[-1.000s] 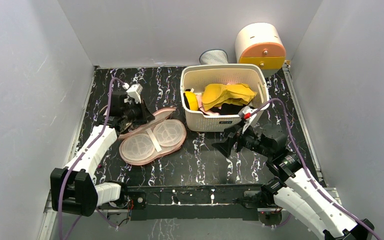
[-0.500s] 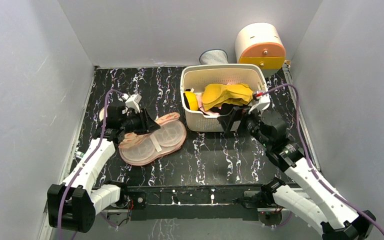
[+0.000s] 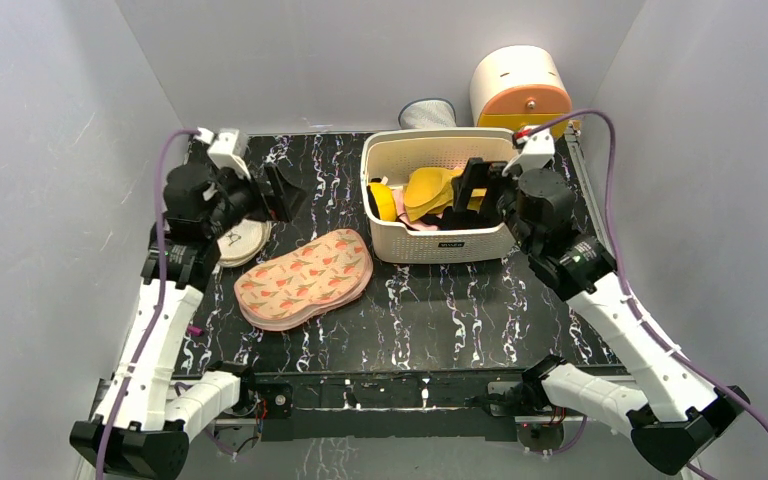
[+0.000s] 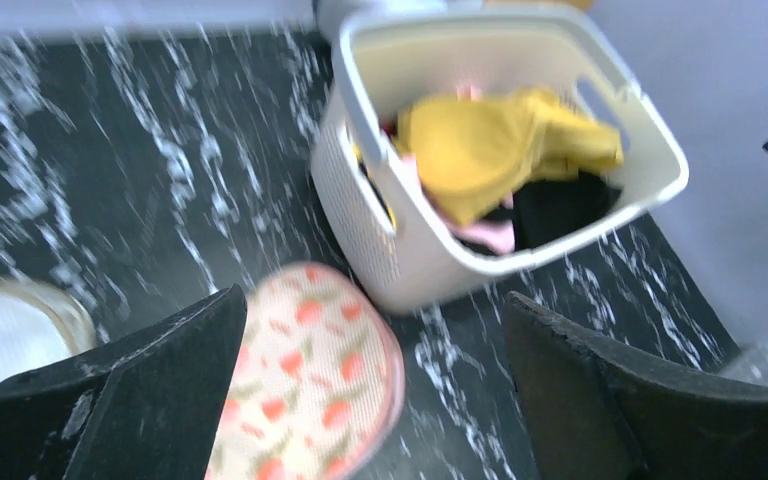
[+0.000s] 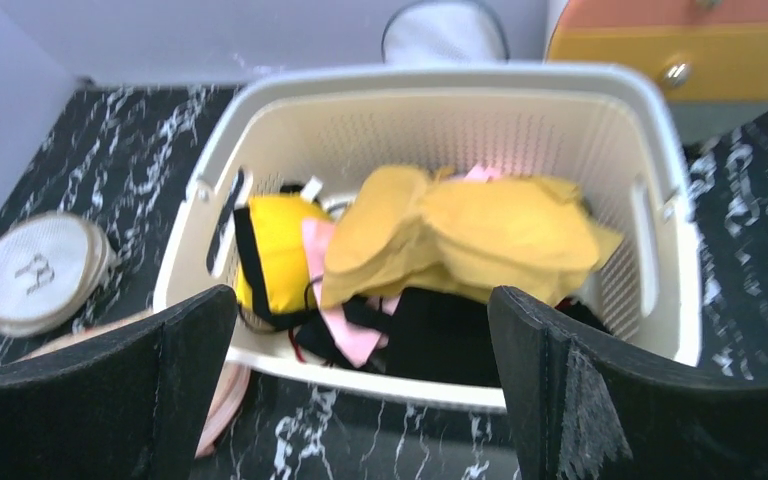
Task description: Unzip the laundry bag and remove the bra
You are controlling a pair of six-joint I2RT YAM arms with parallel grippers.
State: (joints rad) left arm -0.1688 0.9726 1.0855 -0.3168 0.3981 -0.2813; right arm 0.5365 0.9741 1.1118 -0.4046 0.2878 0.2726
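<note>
Peach-pink fabric printed with small orange-red and green motifs marks the flat, two-lobed laundry bag [image 3: 305, 280]. It lies print side up on the black, white-veined marble-patterned table [image 3: 440, 320], just beside the front left corner of a cream perforated plastic basket [image 3: 410, 245]; neither arm touches it, and its zip cannot be made out. The mustard-yellow padded bra [image 3: 445, 188] with moulded cups rests inside that basket on top of a heap of black and pink garments [image 5: 430, 335], with a small bright-yellow round object [image 5: 275, 250] banded in black at the basket's left end. The left gripper [image 3: 282, 193] hangs raised above the far left part of the table, well apart from the bag, its jaws spread wide and holding nothing; its wrist view looks down between the black fingers [image 4: 160, 380] toward bag and basket. The right gripper [image 3: 475, 185] hovers over the basket, above the bra without touching it, jaws likewise spread wide and empty. A round cream disc [image 3: 241, 240] with a black icon lies on the table left of the bag, below the left arm. Behind the basket stand a cream and orange drum-shaped container [image 3: 520, 88] and a grey-rimmed round mesh piece [image 3: 428, 112].
</note>
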